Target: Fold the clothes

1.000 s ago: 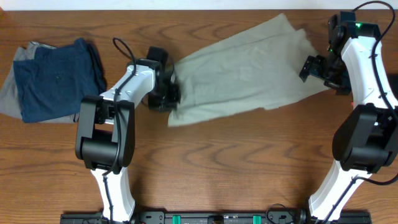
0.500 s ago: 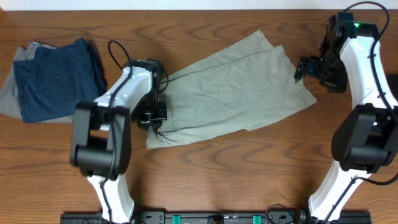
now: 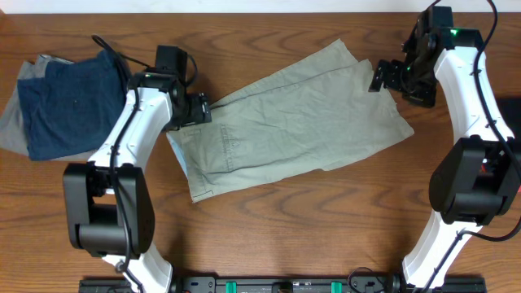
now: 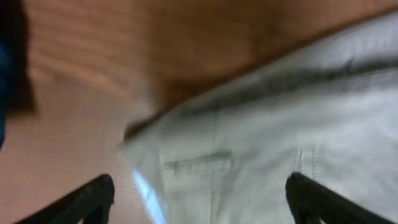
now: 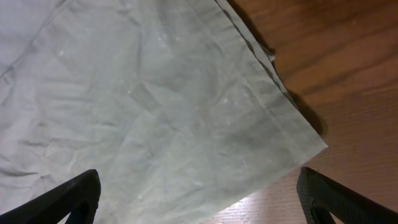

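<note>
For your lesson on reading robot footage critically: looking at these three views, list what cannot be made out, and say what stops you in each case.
- Grey garment, overhead: mostly covered by the navy garment; its type is unclear.
- Khaki trousers, left wrist view: motion blur smears the waistband detail.
- Trouser hem, right wrist view: the rest of the garment is cut off by the frame.
- Left gripper and right gripper: fingers cropped by the bottom edge.

Both arms reach toward the far side. The left gripper point(image 3: 203, 108) sits left of centre, its 2 fingers spread wide and holding nothing. The right gripper point(image 3: 379, 76) hangs far right, fingers likewise spread apart, empty, pointing down.
</note>
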Action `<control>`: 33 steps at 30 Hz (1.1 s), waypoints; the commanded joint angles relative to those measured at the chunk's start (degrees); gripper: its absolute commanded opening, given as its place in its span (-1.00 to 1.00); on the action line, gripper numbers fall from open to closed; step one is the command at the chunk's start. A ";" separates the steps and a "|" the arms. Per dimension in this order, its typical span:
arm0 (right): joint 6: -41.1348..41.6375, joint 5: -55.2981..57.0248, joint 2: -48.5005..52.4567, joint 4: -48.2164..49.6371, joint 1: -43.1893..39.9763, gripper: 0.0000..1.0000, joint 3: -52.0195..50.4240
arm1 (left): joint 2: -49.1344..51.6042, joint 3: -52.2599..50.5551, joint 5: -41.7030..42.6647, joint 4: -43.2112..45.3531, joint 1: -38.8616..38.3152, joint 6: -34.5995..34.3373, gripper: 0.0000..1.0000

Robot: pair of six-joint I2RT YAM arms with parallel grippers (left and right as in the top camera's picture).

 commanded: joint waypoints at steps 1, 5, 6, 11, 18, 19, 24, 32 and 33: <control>0.90 -0.68 -0.85 -0.39 0.59 0.96 0.48 | 3.30 0.15 0.85 1.11 -0.13 1.46 0.66; 0.90 -0.68 -0.85 -0.79 0.59 0.96 0.48 | 6.16 0.15 0.90 0.94 -0.13 1.42 0.57; 0.90 -0.68 -0.85 -0.83 0.59 0.96 0.48 | 6.67 0.15 1.05 0.76 -0.15 1.44 0.55; 0.90 -0.68 -0.85 -0.98 0.59 0.93 0.48 | 7.87 0.15 1.05 1.27 -0.13 1.46 0.32; 0.90 -0.28 -0.85 0.31 0.57 0.90 0.48 | 7.23 0.33 5.07 0.04 -0.13 1.49 -0.88; 0.90 0.70 -0.85 1.20 0.57 0.89 0.48 | 6.60 0.66 6.64 -1.64 -0.13 1.49 -0.88; -0.04 5.31 -0.85 7.58 0.59 0.91 0.48 | 0.61 1.79 11.37 -14.64 -0.13 -0.37 -0.88; -3.19 5.03 -0.33 17.09 2.05 0.90 0.48 | -7.52 1.79 11.52 -28.37 -0.15 -4.09 -0.88; -3.23 4.68 -0.09 17.57 2.34 0.91 0.48 | -7.96 1.79 11.67 -29.64 -0.15 -4.17 -0.88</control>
